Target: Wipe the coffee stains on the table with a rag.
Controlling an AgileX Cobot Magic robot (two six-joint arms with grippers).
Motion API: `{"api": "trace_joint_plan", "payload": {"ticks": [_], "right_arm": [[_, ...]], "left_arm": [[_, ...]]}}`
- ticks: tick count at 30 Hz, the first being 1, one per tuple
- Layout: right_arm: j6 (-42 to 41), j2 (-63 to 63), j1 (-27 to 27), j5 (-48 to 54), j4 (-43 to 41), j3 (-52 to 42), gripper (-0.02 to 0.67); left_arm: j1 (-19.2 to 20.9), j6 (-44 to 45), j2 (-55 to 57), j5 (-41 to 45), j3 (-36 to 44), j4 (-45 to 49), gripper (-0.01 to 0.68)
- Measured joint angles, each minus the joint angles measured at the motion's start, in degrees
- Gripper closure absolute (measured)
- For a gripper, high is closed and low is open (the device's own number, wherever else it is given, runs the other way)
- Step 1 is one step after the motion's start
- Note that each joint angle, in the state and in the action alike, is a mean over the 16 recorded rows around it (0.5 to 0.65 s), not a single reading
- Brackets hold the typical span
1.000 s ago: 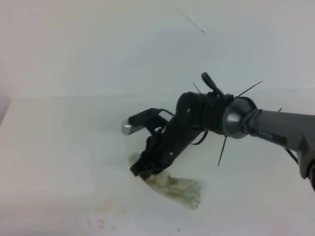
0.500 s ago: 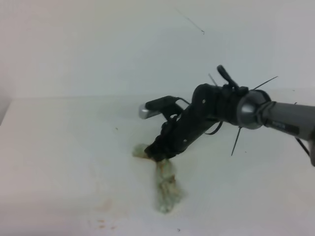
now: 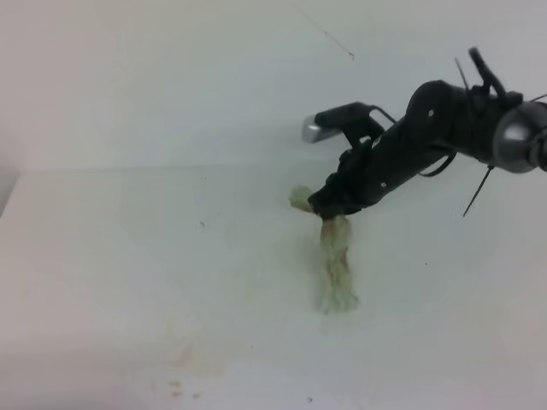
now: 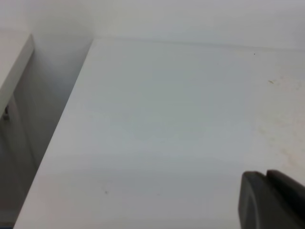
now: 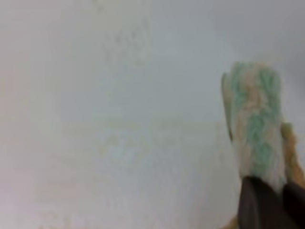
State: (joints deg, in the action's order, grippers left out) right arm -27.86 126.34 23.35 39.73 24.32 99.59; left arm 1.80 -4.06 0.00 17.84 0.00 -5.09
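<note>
Above the plain white desk [image 3: 102,282], the mint-green, brown-blotched fuzzy rag [image 3: 335,265] has been lifted by the right gripper [image 3: 329,207], fingers clenched on it; faint brownish coffee stains [image 3: 184,363] remain unwiped. Left fingers [image 4: 271,200]: state cannot be told.

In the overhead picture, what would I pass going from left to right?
Faint orange-brown coffee specks on the white table → hanging mint-green, stained fuzzy rag → black right gripper pinching its top.

Bright, even, washed-out lighting flattens the white table [image 3: 102,256]; shadows are faint, and the right wrist view is soft, blurring the rag [image 5: 255,124].
</note>
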Motion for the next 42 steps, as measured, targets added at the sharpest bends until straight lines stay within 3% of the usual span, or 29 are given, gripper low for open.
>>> {"api": "trace_joint_plan", "payload": {"ticks": [18, 33, 37, 42], "right_arm": [[-5.4, -21.4, -7.8, -9.8, 5.1, -23.5, 0.649], [-5.1, -16.0, -9.5, -12.9, 6.7, -28.9, 0.638], [-5.5, -14.2, -9.5, -14.6, 6.9, -28.9, 0.579], [-6.6, -13.0, -9.5, -16.0, 6.8, -28.7, 0.43]], "left_arm": [[0.0, 0.0, 0.0, 0.0, 0.0, 0.1, 0.675], [0.0, 0.0, 0.0, 0.0, 0.0, 0.1, 0.675], [0.0, 0.0, 0.0, 0.0, 0.0, 0.1, 0.675], [0.0, 0.0, 0.0, 0.0, 0.0, 0.1, 0.675]]}}
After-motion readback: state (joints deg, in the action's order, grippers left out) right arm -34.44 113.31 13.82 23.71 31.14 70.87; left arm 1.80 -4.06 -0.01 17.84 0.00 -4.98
